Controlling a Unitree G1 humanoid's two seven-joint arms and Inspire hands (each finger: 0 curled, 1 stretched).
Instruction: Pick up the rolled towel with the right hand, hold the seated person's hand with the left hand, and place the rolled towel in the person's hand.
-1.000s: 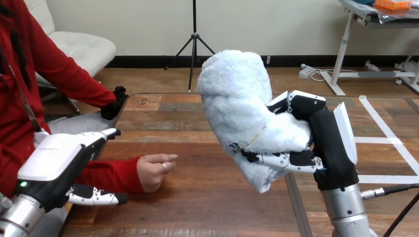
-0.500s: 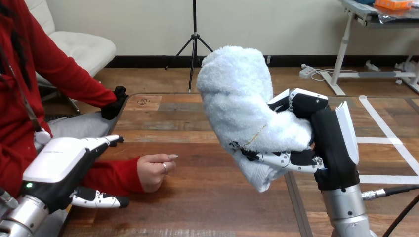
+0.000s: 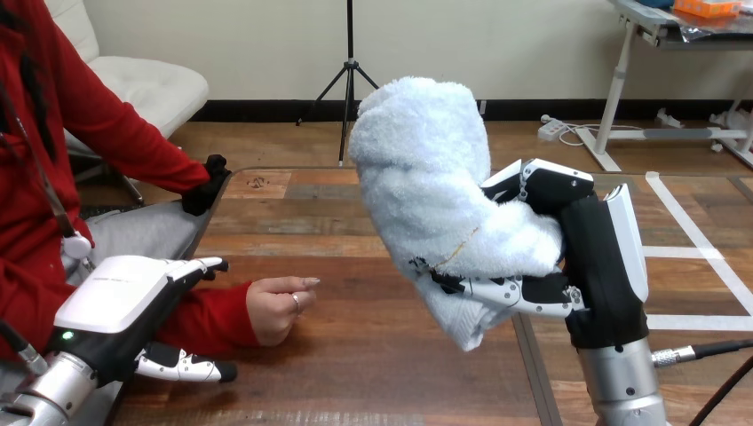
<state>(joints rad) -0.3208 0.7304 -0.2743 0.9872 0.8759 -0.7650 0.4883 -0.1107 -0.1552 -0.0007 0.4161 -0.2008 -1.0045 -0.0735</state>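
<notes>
Table (image 3: 355,373): brown wooden planks, with a rounded far left corner and a dark seam (image 3: 526,355) running up from the near edge right of the middle.
Right arm (image 3: 622,390): silver forearm, rising upright from the near edge just right of that seam.
Right hand (image 3: 604,266): raised above the table's right half, with the black palm turned toward the left edge and a white shell along its back.
Right hand's grip: clamped on the rolled towel, fingers (image 3: 506,288) curled over its upper side and thumb (image 3: 546,182) pressed against its lower part.
Rolled towel (image 3: 426,177): pale blue terry, off the table and carried wholly by the right hand, above the table's middle. Thick upper end tilted toward the far left corner, lower end hanging below the fingers.
Person's hand (image 3: 275,306): resting on the table near the left edge, loosely curled, knuckles toward the middle. Holding nothing, and apart from the towel with bare wood between.
Red sleeve (image 3: 200,319): lying on the table from the left edge up to that hand's wrist.
Left hand (image 3: 115,302): low at the near left corner, white back upward. Fingers (image 3: 200,264) straight and spread from the thumb (image 3: 182,366), holding nothing.
Left hand and sleeve: fingers along the sleeve's far side, thumb along its near side. Contact impossible to tell.
</notes>
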